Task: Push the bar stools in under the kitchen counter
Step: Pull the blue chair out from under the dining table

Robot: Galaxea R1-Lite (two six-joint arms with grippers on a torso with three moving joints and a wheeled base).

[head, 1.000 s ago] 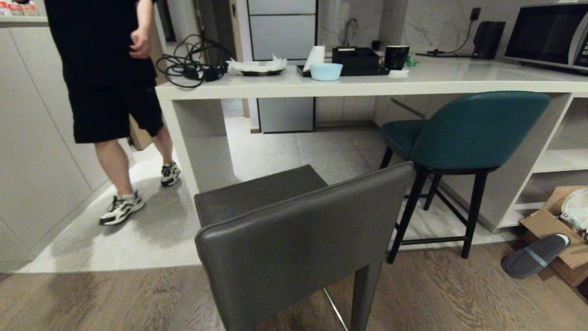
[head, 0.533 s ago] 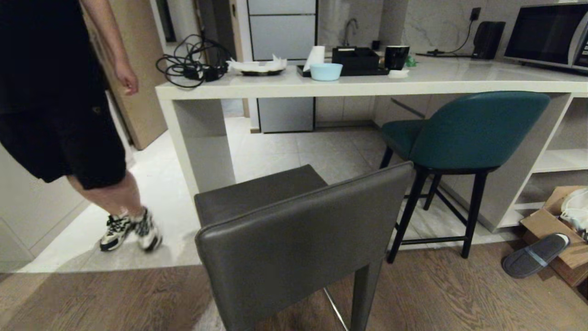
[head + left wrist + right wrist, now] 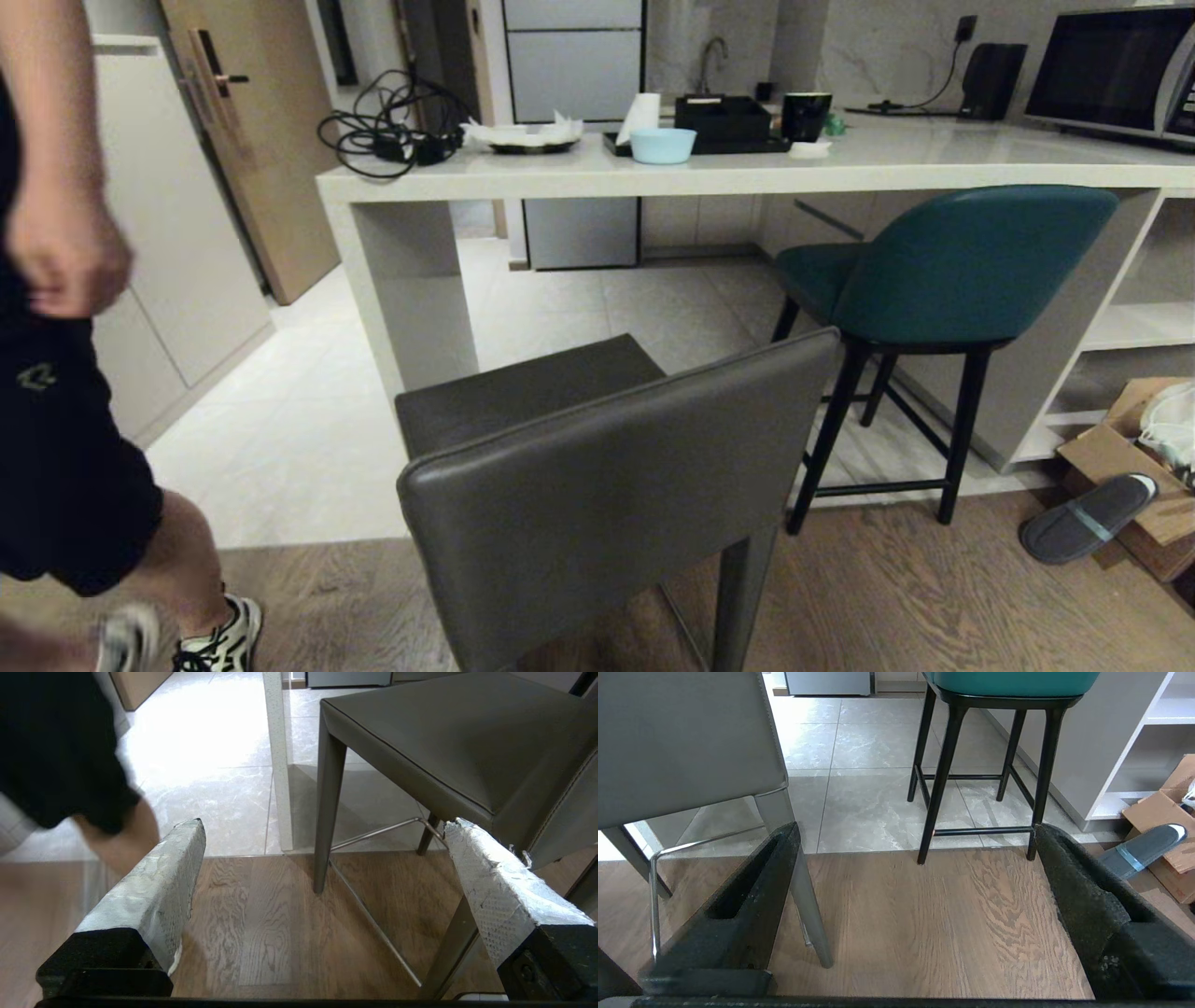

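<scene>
Left gripper (image 3: 322, 828): two black fingers, inner faces wrapped in worn grey-white textured tape, frayed at edges | Right gripper (image 3: 915, 833): two bare black, rough-textured fingers (image 3: 1083, 905), each with a slotted hollow

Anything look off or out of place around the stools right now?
The grey stool stands skewed, well out from the counter. A slipper lies against a cardboard box on the floor at right. A person walks past on the left.

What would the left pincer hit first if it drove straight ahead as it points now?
Probably the grey stool. The open left pincer points forward, nearly level, past the grey stool, whose front leg and footrest bar run through the gap's far side, so it might clip those first; depth is unclear.
</scene>
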